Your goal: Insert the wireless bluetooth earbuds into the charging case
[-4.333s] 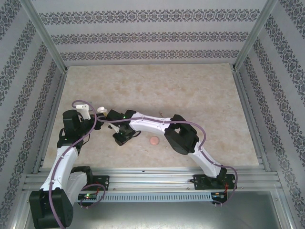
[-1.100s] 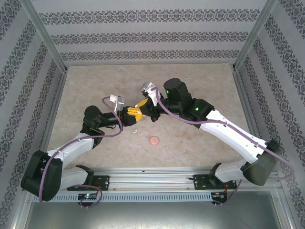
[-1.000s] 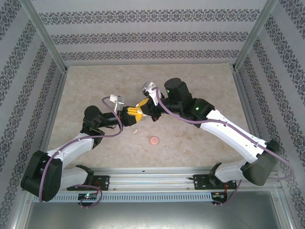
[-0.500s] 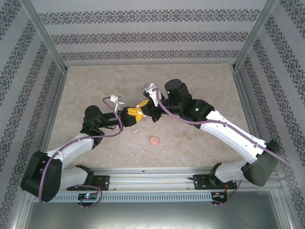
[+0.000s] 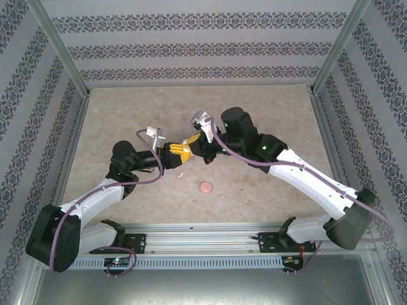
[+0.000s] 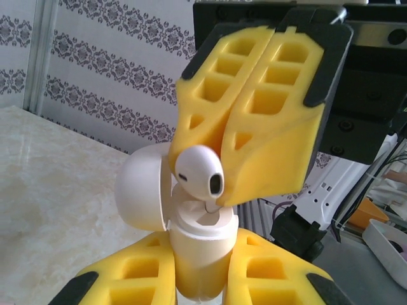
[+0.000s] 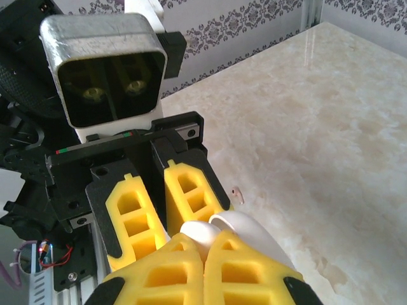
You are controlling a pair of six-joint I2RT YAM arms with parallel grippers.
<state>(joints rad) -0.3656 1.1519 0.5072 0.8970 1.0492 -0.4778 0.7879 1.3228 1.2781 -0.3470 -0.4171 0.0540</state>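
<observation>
Both clenched: left gripper (image 6: 202,267) and right gripper (image 7: 203,244) tip to tip over table (image 5: 267,121) centre.
I see left clamped on the charging case (image 6: 200,236), lid (image 6: 143,190) open leftward; right pinches an earbud (image 6: 200,175) at its mouth; pink disc (image 5: 205,187) nearer front edge.

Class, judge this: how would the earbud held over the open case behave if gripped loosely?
The earbud looks glossy and rounded, so probably slippery and apt to roll. Tiny beside the right hand, it is likely very light.
</observation>
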